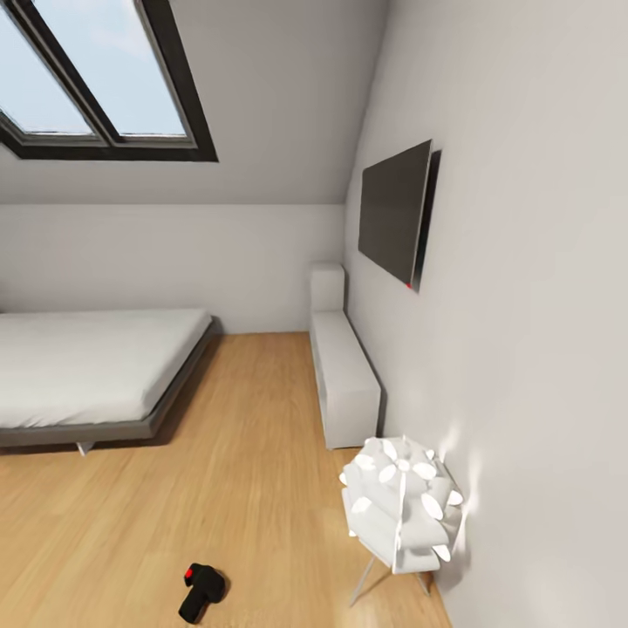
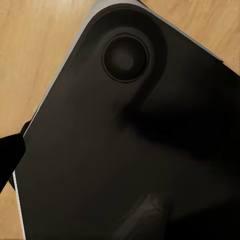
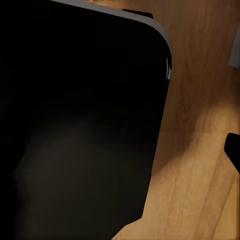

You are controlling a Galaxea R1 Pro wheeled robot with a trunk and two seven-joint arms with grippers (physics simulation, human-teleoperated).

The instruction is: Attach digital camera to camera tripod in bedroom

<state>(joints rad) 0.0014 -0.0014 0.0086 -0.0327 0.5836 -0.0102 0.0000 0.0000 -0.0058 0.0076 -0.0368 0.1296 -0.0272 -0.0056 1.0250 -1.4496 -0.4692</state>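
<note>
While the digital camera (image 1: 201, 591) lies on the light wood plank floor (image 1: 244, 453), a white petal-shaded lamp (image 1: 401, 506) stands near it against the pale grey wall (image 1: 523, 349). Farther along that wall sits a low white cabinet (image 1: 344, 375) beneath a dark wall-mounted screen (image 1: 394, 212). A grey bed (image 1: 87, 371) fills the bedroom's far side under skylight windows (image 1: 96, 78). Both wrist views face a dark rounded panel (image 2: 125, 150) above the planks; neither gripper's opening can be told.

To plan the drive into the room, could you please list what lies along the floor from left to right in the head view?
Grey bed → digital camera lying on the wood floor → white low cabinet → white petal-shaped floor lamp by the right wall.
</note>
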